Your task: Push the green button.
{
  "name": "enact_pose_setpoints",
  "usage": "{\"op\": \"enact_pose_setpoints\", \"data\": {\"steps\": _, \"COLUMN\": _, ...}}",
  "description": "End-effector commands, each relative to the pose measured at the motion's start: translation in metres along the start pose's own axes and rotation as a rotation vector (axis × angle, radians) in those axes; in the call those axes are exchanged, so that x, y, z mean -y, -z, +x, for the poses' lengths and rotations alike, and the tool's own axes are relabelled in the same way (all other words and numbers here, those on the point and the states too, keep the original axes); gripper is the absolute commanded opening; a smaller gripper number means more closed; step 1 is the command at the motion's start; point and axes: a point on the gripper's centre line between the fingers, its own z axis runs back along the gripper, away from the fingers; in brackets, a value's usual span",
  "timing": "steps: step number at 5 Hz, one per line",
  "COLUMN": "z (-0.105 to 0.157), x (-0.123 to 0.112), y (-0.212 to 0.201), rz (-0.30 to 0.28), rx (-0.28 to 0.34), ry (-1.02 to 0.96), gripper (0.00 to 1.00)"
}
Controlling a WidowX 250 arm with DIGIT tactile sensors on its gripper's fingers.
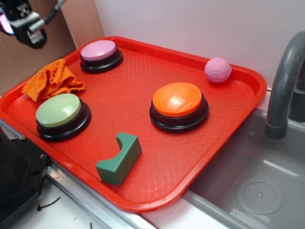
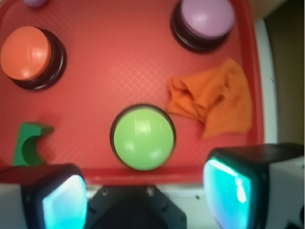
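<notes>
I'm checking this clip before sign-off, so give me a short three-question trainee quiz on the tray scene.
1. True or false: the green button touches the orange cloth.
2. Which item lies nearest the sink? A) pink button B) pink ball C) green block
3. Fill in: in the wrist view the claw hangs near the tray's edge with its fingers ____.

Key:
1. False; a strip of tray shows between them in the wrist view.
2. B
3. apart, holding nothing; it has not reached the green button.
</notes>
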Motion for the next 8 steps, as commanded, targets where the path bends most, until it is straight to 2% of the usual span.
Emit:
{"op": "enact_pose_setpoints", "data": {"steps": 1, "z": 0.009, "x": -0.001, "y": 0.056, "rz": 0.025, "rx": 0.002, "ry": 0.078, "gripper": 1.0}}
{"op": "enact_pose_setpoints", "data": {"steps": 3, "z": 0.011, "x": 0.001, "y": 0.091, "rz": 0.036, "rx": -0.04, "ry": 0.073, "gripper": 1.0}}
{"op": "enact_pose_setpoints", "data": {"steps": 7, "z": 0.006, "x": 0.002, "y": 0.111, "rz": 0.028, "rx": -0.097, "ry": 0.084, "gripper": 1.0}}
{"op": "enact_pose_setpoints", "data": {"steps": 8, "z": 0.008, "x": 0.001, "y": 0.102, "rz": 0.029, "rx": -0.107, "ry": 0.082, "gripper": 1.0}}
